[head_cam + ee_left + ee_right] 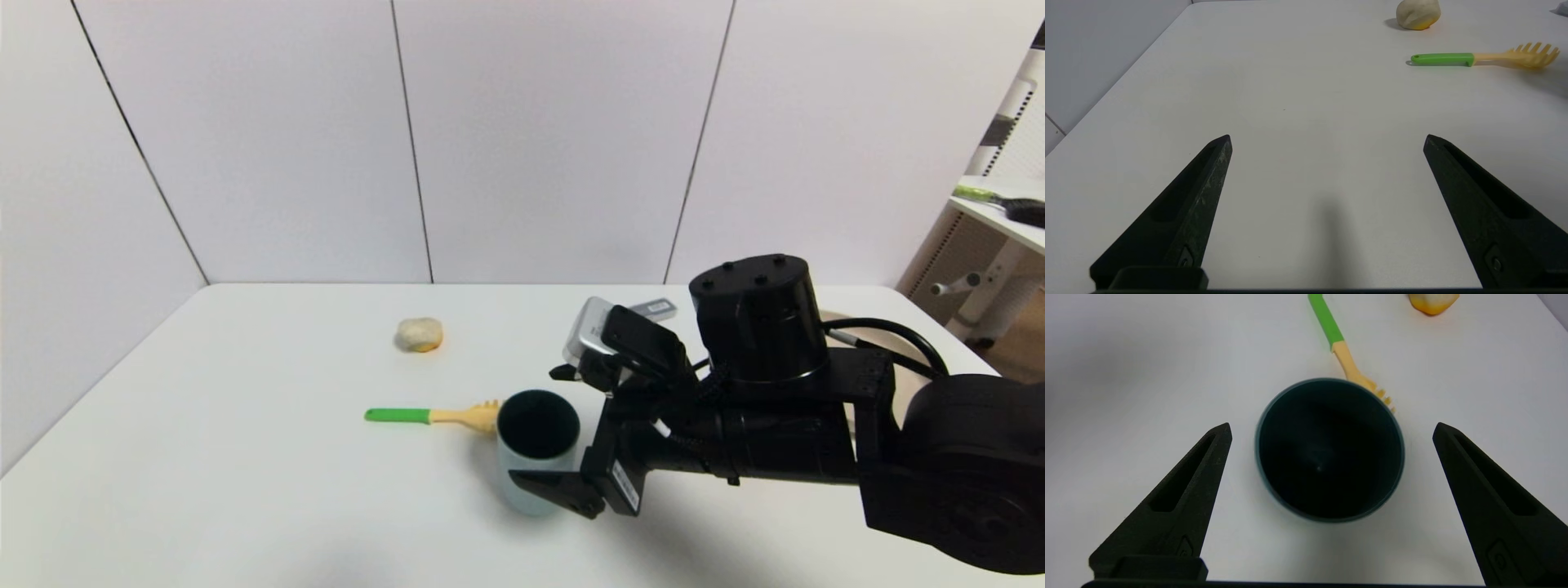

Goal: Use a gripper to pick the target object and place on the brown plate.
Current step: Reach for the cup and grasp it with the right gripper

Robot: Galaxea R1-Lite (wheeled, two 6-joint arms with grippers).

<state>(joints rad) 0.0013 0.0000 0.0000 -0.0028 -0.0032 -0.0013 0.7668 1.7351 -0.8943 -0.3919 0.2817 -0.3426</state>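
While spread, right gripper flanks cup.

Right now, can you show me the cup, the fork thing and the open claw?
Cup [535, 478], head view, outer wall.
Green-handled fork [1443, 59], left wrist view, green handle.
Right gripper [1331, 430], right wrist view, between fingertips.

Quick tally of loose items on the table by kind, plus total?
Cup: 1
Pasta fork with green handle: 1
Pale round fruit-like item: 1
Silver device behind the right gripper, unclear what: 1
Total: 4
No plate in view.
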